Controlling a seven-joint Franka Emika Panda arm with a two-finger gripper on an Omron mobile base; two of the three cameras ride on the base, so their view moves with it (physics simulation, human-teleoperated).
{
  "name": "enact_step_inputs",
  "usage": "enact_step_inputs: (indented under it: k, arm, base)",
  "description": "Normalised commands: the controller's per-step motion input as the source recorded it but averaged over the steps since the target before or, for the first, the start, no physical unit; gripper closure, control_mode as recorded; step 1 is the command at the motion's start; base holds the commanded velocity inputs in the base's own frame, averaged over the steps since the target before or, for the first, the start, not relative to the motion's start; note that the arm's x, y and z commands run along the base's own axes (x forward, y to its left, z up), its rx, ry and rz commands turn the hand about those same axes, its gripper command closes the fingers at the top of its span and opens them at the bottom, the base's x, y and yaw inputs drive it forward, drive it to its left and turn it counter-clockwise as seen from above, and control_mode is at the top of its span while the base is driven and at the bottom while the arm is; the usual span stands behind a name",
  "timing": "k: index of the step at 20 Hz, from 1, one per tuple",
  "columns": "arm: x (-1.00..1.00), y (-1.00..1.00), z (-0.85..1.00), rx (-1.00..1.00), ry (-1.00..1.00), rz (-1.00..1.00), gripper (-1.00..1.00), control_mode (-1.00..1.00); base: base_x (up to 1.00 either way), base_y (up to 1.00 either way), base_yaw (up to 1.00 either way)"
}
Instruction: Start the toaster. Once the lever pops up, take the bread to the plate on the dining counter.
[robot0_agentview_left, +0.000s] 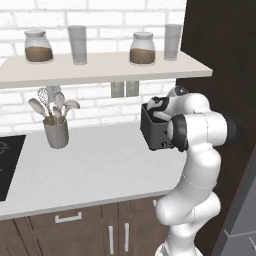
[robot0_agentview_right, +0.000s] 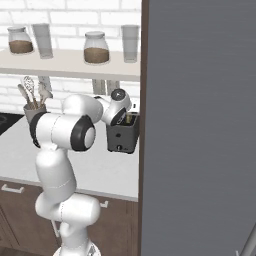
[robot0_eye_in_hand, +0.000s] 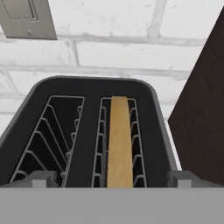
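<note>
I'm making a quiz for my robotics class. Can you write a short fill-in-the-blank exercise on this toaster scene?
1. The bread stands in the toaster's ____ slot, seen in the hand view.
2. The slot beside it is ____.
3. In the left base view the utensil holder stands on the counter to the ____ of the toaster.
4. The shelf holds two jars and two ____.

Missing words: right; empty; left; glasses

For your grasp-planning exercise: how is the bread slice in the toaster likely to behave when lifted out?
The bread stands on edge in the toaster's right slot without sagging, so it is probably stiff. It looks thin, so likely light, and possibly crumbly under a hard pinch. The wire guides beside it may snag it unless pulled straight.
</note>
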Motion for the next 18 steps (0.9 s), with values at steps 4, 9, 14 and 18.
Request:
enact_step_inputs:
  k: [4,9,14,18]
  arm:
    - [0.13,0.0,0.0,0.0,0.0,0.0,-1.0,-1.0]
    - [0.03,0.0,0.0,0.0,0.0,0.0,-1.0,-1.0]
    - [0.0,0.0,0.0,0.0,0.0,0.0,1.0,-1.0]
    - [0.0,0.0,0.0,0.0,0.0,0.0,1.0,-1.0]
  base:
    - [0.0,0.0,0.0]
    - [0.0,0.0,0.0]
    - [0.0,0.0,0.0]
    - [0.0,0.0,0.0]
